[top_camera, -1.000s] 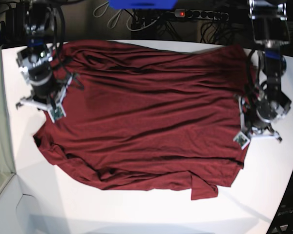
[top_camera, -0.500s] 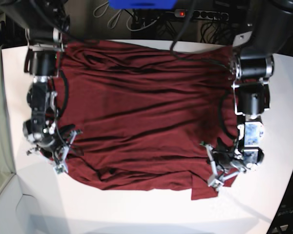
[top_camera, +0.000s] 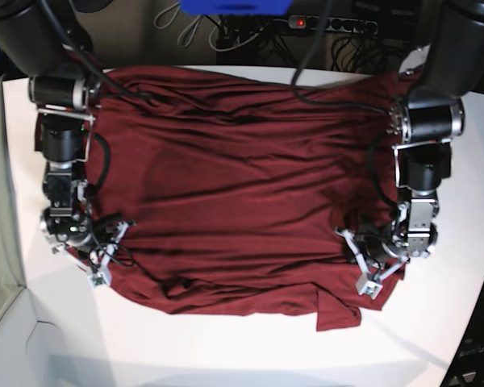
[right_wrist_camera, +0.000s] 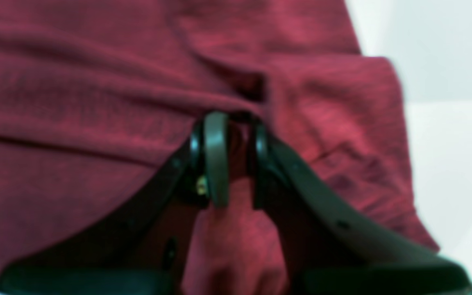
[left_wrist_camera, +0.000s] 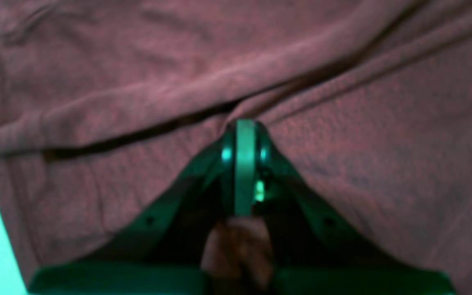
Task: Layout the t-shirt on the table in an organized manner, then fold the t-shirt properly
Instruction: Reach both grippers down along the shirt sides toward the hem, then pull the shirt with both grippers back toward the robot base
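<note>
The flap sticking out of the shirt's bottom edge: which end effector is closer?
Left. The left end effector grips beside the flap; the right end effector grips the t-shirt's opposite side.

A dark red t-shirt (top_camera: 242, 185) lies spread wide across a white tabletop (top_camera: 226, 347), covering most of its far half. Long wrinkles run left to right through the thin, plain fabric. Its near edge is rumpled, with a small flap jutting toward the near right. Cloth at the near left and near right bunches into tight pinched folds.
</note>
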Controlling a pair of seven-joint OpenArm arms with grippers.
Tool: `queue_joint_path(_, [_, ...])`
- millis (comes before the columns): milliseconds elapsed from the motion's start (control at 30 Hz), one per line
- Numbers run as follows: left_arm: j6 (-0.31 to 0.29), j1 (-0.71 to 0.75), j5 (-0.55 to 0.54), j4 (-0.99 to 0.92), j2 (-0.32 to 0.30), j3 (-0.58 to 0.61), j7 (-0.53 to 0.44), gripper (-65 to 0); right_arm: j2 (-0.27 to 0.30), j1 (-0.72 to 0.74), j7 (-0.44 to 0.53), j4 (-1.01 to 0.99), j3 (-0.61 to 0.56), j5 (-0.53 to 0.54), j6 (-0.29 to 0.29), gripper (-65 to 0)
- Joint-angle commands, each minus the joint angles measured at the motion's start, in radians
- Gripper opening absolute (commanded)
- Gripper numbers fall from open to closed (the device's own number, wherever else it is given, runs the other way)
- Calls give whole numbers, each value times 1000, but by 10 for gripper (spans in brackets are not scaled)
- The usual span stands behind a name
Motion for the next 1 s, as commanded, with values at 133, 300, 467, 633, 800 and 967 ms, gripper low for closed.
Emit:
queue_joint_path(133, [22,-29,8,10,-31,1,-5,-646,56,20,89,-91,2,-11,-12,-569])
queue_joint_path(300, [22,-29,2,10,-63,1,-42,-646,74,22,153,-116,-2,-11,-106,-569])
queue_joint_path(467, [18,-37,-2,22,-60,-8,-88,-648,73,31,195,-74,4,-9,-104,-570])
queue_joint_path(633, [13,-76,-2,22,-55,-10,-84,-646,40,26,156,68,4,-7,-104,-569])
queue_joint_path(800, [10,-78,-4,23,-65,-10,28,-646,39,0,-45,242,2,-7,-103,-568])
queue_joint_path(967, [8,-1,-105,175,-103,-102,167,-645,39,-110,-177,476,4,-7,-29,-531])
